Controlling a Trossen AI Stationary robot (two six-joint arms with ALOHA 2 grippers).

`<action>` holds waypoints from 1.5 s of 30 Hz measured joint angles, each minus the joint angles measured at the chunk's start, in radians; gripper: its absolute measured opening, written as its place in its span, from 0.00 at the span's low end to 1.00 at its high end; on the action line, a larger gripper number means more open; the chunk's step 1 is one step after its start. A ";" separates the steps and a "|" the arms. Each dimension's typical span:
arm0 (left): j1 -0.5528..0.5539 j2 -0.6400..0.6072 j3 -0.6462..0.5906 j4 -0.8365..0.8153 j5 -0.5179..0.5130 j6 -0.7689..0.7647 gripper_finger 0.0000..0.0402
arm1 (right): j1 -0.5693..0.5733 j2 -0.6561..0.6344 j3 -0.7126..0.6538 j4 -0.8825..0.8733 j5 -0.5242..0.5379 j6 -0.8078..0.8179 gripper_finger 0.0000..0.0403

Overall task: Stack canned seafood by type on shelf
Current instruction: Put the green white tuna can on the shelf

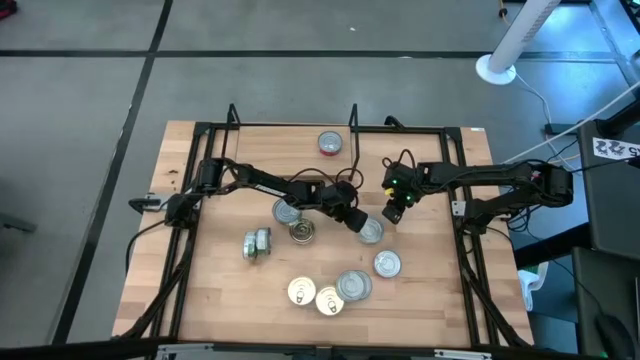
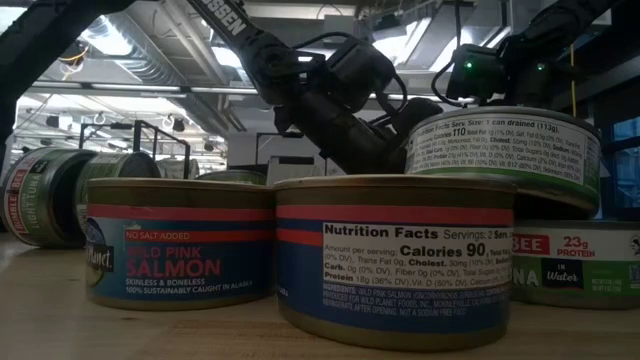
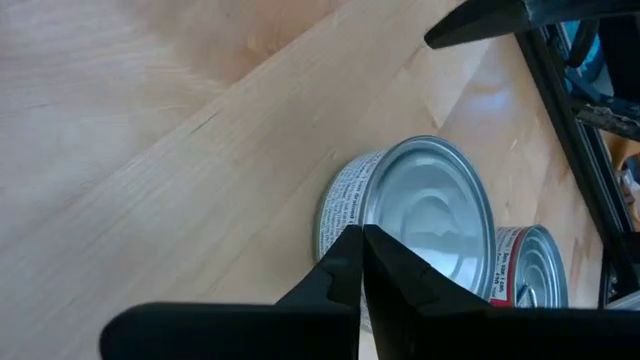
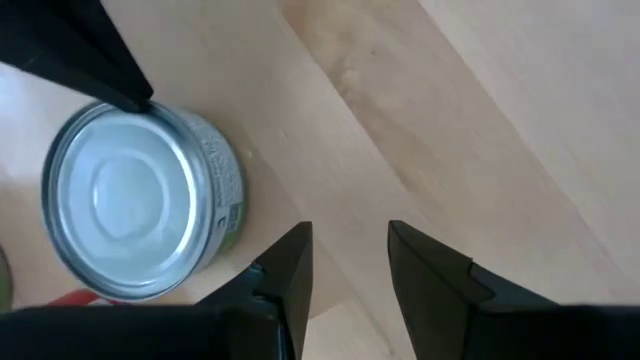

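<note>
Silver shows where the left tool [image 1: 356, 222] has its tip: its fingers are pressed fully together and rest against the near edge of a tin [image 1: 370, 231], touching the rim rather than straddling it. In the left wrist view the joined fingers [image 3: 358, 262] meet the tin's [image 3: 425, 215] lid edge, with nothing between them, so the tool holds nothing. A red-labelled tin [image 3: 530, 265] lies just beyond that one.

The right tool [image 1: 393, 212] hovers just beside the same tin on its other side, jaws partly apart and empty; in its wrist view the tin [image 4: 135, 215] sits off to one side of the gap, not inside it.

The other tins lie scattered on the counter [image 1: 230, 290] nearer the front edge, some doubled up [image 1: 353, 286]. One red tin [image 1: 329, 143] stands alone on the counter [image 1: 290, 135], well beyond both tools.

Risks, as I judge them: closed fingers can only push, so any forward motion would slide the tin toward the right tool or tip it on edge. The two tools are close enough to strike each other if both advance. A grasp needs the left jaws reopened first; shutting on the rim alone could flick the tin away. Sorting by type is barely begun.
</note>
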 joint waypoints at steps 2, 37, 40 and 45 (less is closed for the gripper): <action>0.000 0.000 0.000 -0.001 0.000 0.001 0.01 | 0.000 0.000 0.000 0.000 0.000 0.000 0.33; -0.001 0.001 -0.002 -0.006 0.000 0.052 0.00 | 0.000 0.013 0.000 -0.107 -0.235 0.175 0.48; -0.001 0.002 -0.002 -0.006 0.000 0.052 0.00 | 0.000 0.013 0.000 -0.111 -0.262 0.217 0.47; -0.001 0.002 -0.002 -0.006 0.000 0.052 0.00 | 0.000 0.013 0.000 -0.067 -0.361 0.243 0.47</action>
